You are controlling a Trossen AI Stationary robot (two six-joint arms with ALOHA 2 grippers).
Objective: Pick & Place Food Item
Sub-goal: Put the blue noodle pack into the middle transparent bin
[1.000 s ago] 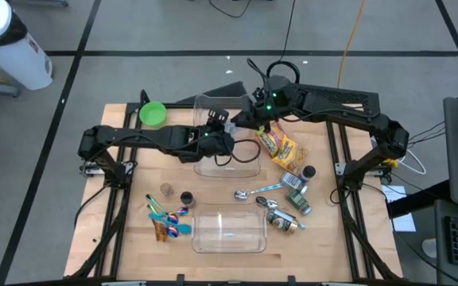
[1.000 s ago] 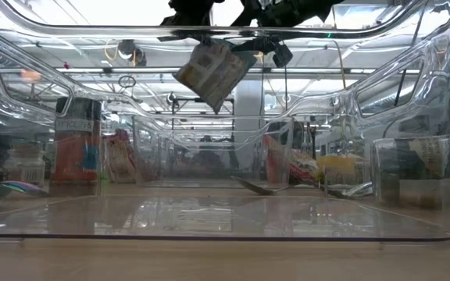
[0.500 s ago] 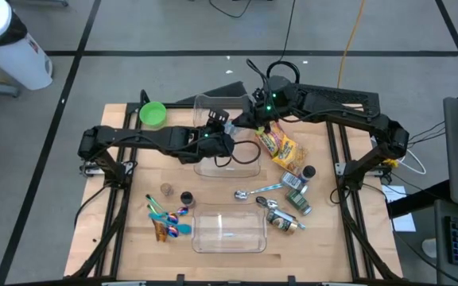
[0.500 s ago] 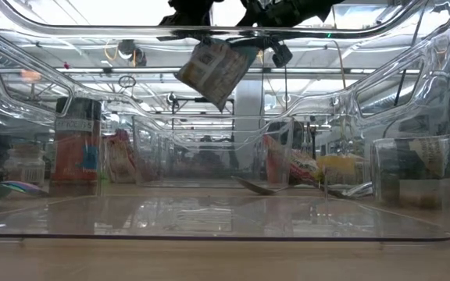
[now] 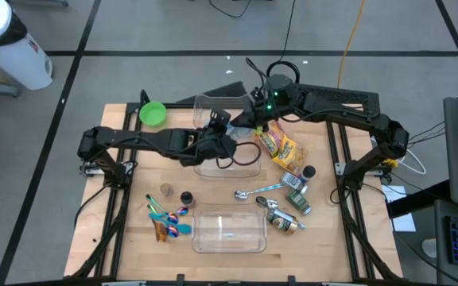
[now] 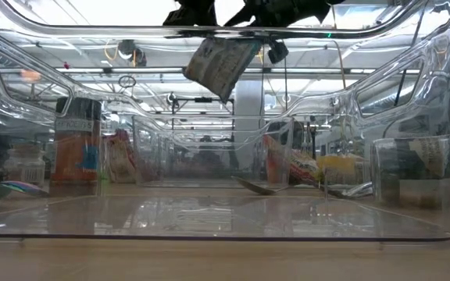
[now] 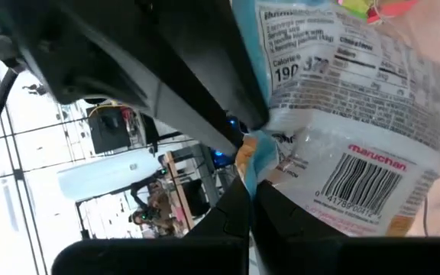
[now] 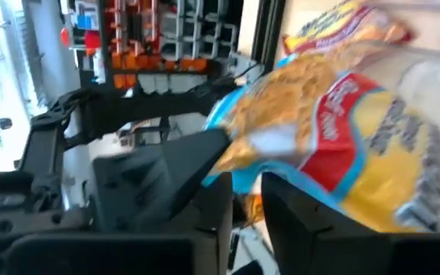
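Crinkly plastic, the ramen packet (image 6: 219, 66) hangs tilted above the far clear bin (image 5: 227, 163), the left gripper (image 7: 249, 200) pinched together on its edge. Right gripper (image 8: 243, 200) is slightly open beside the same packet. Nearby lie a yellow snack bag (image 5: 281, 147), metal spoon (image 5: 259, 190), green bowl (image 5: 153, 114) and near clear bin (image 5: 227, 230).
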